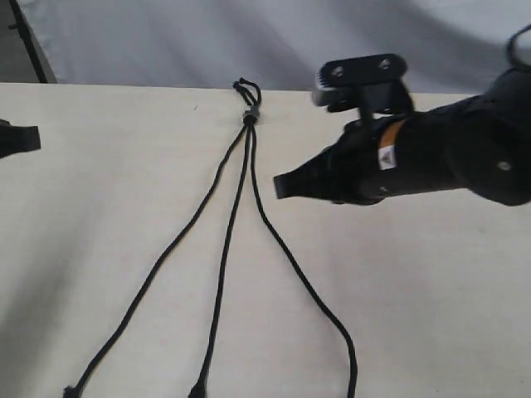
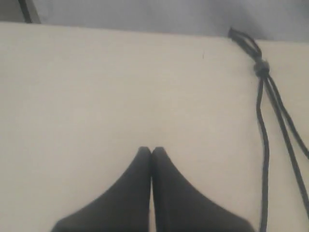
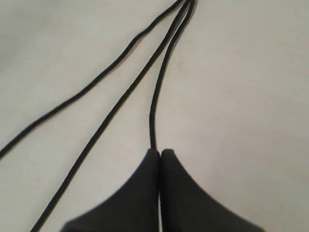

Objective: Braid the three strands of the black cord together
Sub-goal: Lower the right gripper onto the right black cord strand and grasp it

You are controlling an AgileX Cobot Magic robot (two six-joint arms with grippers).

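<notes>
Black cord (image 1: 249, 124) lies flat on the pale counter (image 1: 431, 290); its short loops (image 1: 246, 86) sit at the far edge, and a small grey band (image 1: 250, 117) just below them binds it together. From the band the three strands (image 1: 246, 153) fan out toward the near side, unbraided and not crossing one another. In the exterior view the left strand (image 1: 158, 268) swings widest and ends in a small knot (image 1: 70, 390) at the bottom edge; the middle strand (image 1: 222, 274) runs almost straight down to its own tip; the right strand (image 1: 290, 257) curves away to the right and leaves the picture before its end shows.

Right end effector (image 1: 278, 186) hangs above the counter just beside the right strand, its fingers pressed together with nothing visibly pinched. In its wrist view that strand runs right up to the closed fingertips (image 3: 153, 159) and passes out of sight behind them; whether they touch it cannot be told.

Left end effector (image 2: 151, 151) is closed as well; it sits over bare counter, well apart from the cord, and only a sliver of it shows at the left edge of the exterior view.
</notes>
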